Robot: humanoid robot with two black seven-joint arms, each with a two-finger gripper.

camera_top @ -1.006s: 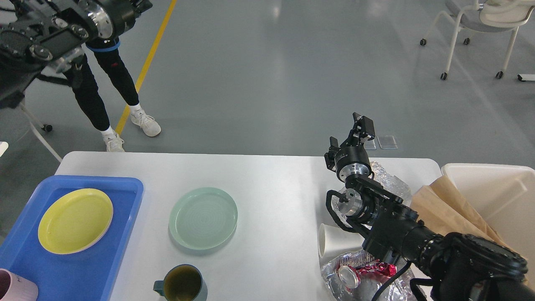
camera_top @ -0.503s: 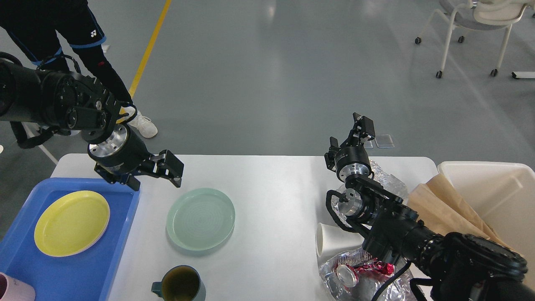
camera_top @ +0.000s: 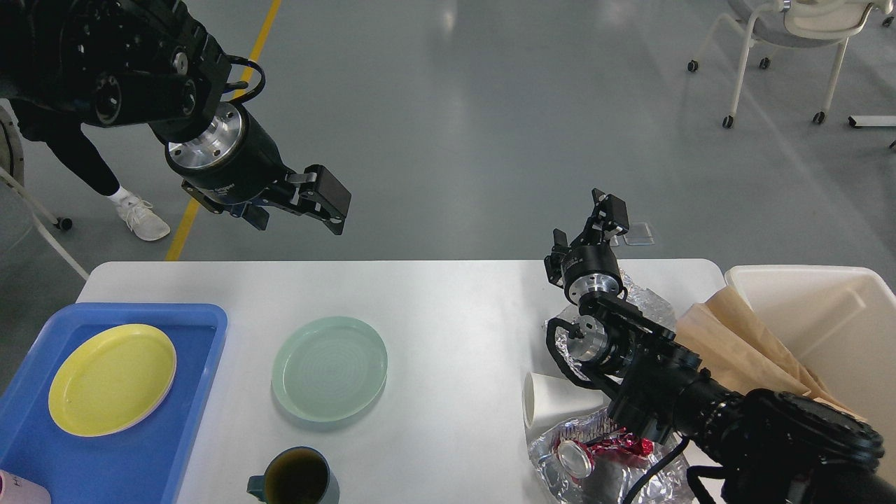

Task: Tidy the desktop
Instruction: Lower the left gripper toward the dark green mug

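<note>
The white table (camera_top: 455, 315) fills the lower view, and it is plainly half sorted: crockery to the left, rubbish to the right. At the right edge sits the cream bin (camera_top: 840, 308), brown paper (camera_top: 742, 343) draped over its near wall, handy for the trash heaped beside it. On the left, the blue tray (camera_top: 196, 364) rests on the table's corner with a yellow plate (camera_top: 112, 378) lying flat inside, so that looks like the collecting spot for dishes.

The green plate (camera_top: 329, 367) lies alone on bare table, just beside the tray, likely next to go in. In front of it stands a dark mug (camera_top: 297, 477), upright at the near edge.

Now the arms. The left end effector (camera_top: 297, 206) hangs raised over the far table edge, fingers apart and empty, angled toward the green plate, my guess at its target. The right end effector (camera_top: 586, 227) points about level toward the far side above the rubbish, fingers spread, holding nothing.

Under that right arm: crumpled foil (camera_top: 654, 301), a white paper cup (camera_top: 549, 404) tipped on its side, and a red drink can on more foil, all near the bin.
</note>
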